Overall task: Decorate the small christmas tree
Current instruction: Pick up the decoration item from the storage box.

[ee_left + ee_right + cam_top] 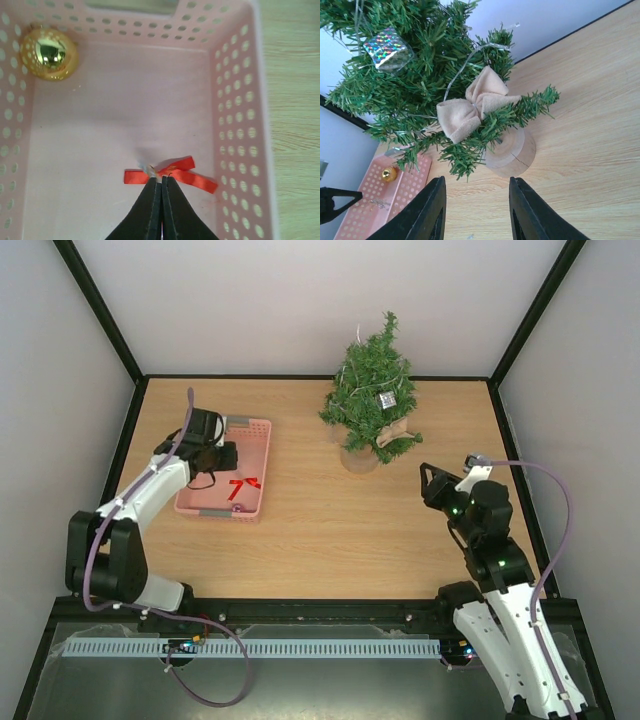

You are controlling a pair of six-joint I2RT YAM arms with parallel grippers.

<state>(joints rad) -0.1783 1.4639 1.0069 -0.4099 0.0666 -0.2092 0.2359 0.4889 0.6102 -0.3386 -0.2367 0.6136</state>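
The small christmas tree (420,90) stands on the table (590,125) just beyond my right gripper (476,200), whose fingers are spread and hold nothing. It is well apart from my left gripper (161,182), whose fingers pinch a red bow (177,164) inside the pink basket (240,100). A gold ball (49,52) lies in the basket's far corner.

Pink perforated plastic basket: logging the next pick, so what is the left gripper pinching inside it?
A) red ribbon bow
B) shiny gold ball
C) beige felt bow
A: the left gripper is shut on the knot of the red ribbon bow; the shiny gold ball lies apart in a far corner.
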